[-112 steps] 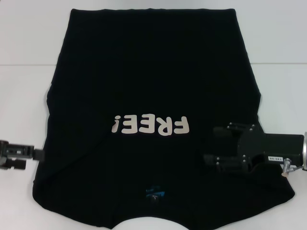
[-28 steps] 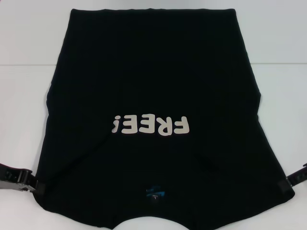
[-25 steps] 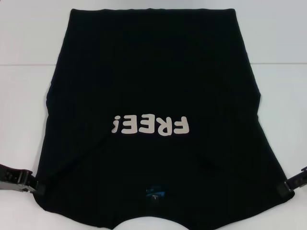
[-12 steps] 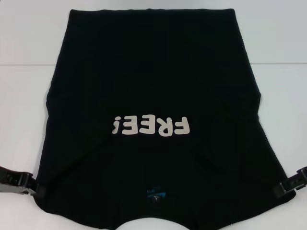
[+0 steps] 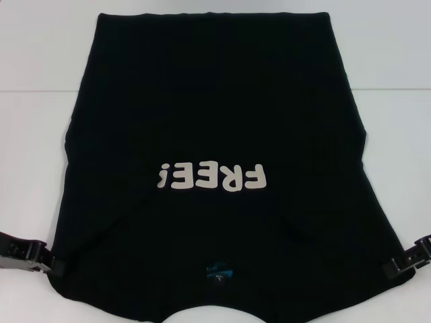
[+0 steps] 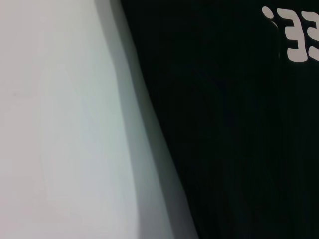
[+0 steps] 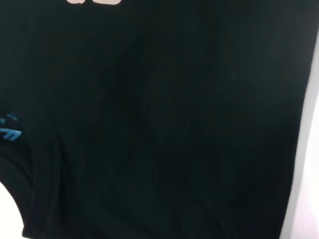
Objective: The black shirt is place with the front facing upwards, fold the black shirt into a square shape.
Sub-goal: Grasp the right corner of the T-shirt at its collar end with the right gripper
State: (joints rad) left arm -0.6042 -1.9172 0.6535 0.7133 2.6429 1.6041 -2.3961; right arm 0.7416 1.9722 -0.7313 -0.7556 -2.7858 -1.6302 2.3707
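The black shirt [image 5: 215,121] lies flat on the white table [image 5: 34,148], front up, with its neck toward me. Its white "FREE!" print [image 5: 212,176] reads upside down in the head view, and the blue neck label [image 5: 217,271] sits near the front edge. My left gripper [image 5: 55,261] is at the shirt's near left corner, touching its edge. My right gripper [image 5: 390,269] is at the near right corner, also against the cloth. The left wrist view shows the shirt's [image 6: 239,139] side edge and part of the print [image 6: 294,35]. The right wrist view is filled by the shirt [image 7: 159,124] and the label [image 7: 10,130].
Bare white table [image 6: 60,124] runs along both sides of the shirt and beyond its far hem. A table seam [image 5: 40,91] crosses behind the shirt in the upper third of the head view. A strip of table [image 7: 306,174] shows past the shirt's right edge.
The right arm has withdrawn from over the shirt's right chest to its near right corner. The left gripper shifted nearer, onto the left corner. Over the last half second both barely moved.
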